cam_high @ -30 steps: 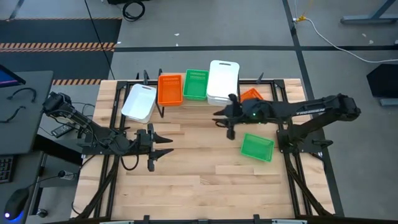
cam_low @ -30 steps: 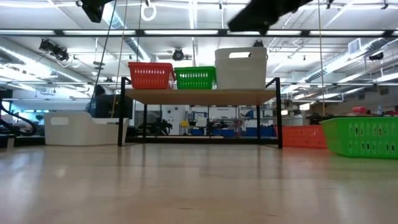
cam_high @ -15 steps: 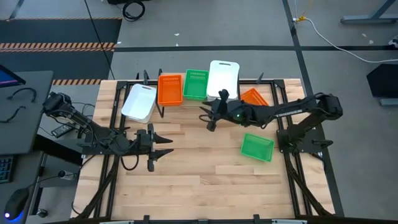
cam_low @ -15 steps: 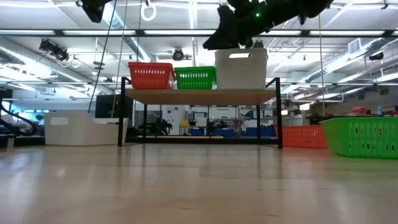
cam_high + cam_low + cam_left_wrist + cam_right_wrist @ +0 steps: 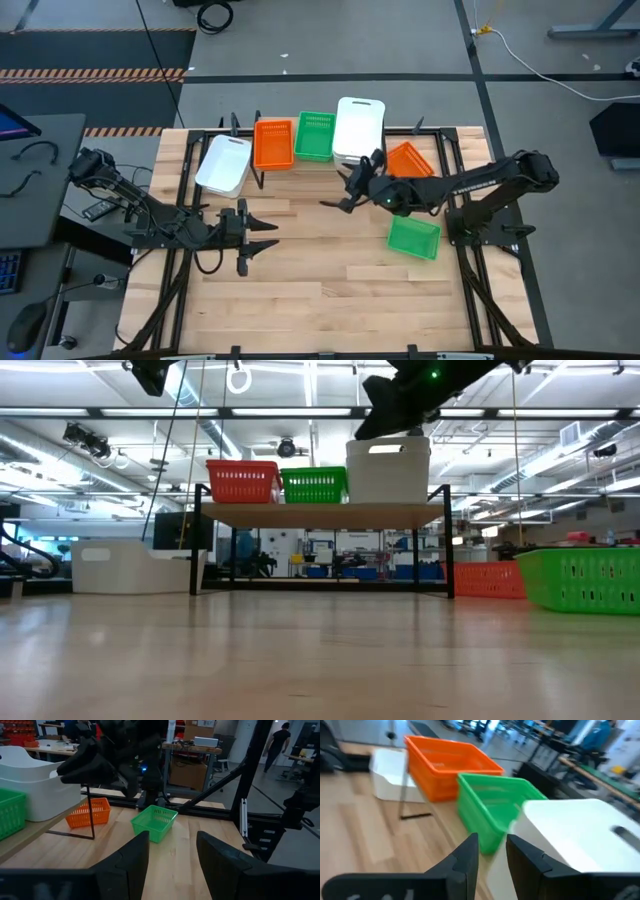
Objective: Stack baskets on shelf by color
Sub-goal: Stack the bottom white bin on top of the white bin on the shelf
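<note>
Hovering my empty right gripper (image 5: 349,193) with fingers apart, just in front of the shelf (image 5: 320,512). I am going next for the green basket (image 5: 413,236) on the table. My left gripper (image 5: 262,237) is waiting open.

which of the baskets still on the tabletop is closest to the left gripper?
The white plastic basket at the shelf's left end. The orange basket and green basket sit off the shelf too, on the right arm's side, farther from the left gripper.
</note>
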Controlling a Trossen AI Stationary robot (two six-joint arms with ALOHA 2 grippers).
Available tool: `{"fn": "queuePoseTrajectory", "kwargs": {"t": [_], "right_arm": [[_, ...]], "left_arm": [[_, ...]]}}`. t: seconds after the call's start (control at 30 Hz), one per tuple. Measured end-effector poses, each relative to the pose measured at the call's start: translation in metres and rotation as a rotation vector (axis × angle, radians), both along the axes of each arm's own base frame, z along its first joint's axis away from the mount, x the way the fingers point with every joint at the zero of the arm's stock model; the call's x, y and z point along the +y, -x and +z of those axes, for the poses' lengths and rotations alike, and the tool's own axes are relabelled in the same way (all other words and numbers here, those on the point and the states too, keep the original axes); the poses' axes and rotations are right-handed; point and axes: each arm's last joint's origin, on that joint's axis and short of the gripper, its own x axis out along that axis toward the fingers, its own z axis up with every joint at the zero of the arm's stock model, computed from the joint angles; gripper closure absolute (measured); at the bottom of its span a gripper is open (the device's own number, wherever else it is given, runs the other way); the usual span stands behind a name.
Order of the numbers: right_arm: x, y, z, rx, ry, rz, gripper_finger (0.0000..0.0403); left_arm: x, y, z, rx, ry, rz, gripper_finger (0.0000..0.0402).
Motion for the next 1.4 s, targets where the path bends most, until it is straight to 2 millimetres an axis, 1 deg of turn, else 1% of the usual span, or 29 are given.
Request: {"fn": "queuePoseTrajectory", "kwargs": {"t": [0.27, 0.5, 0.67, 1.0, 1.4], "right_arm": [[0.004, 0.006, -0.004, 0.072, 0.066, -0.113, 0.0298], [0.004, 0.007, -0.006, 0.074, 0.052, -0.127, 0.0298], [0.002, 0.012, -0.011, 0.097, 0.06, -0.218, 0.0298], [0.002, 0.019, -0.012, 0.108, 0.059, -0.271, 0.0298], [0.005, 0.023, -0.012, 0.124, 0.077, -0.295, 0.0298]], "left_arm": [[-0.003, 0.001, 0.0, 0.0, 0.0, -0.014, 0.023], [-0.004, 0.002, 0.0, -0.001, 0.001, -0.023, 0.023], [-0.005, 0.003, 0.0, -0.002, 0.002, -0.027, 0.023], [-0.006, 0.003, 0.001, -0.007, 0.005, -0.034, 0.023], [-0.006, 0.003, 0.001, -0.008, 0.005, -0.034, 0.023]]}}
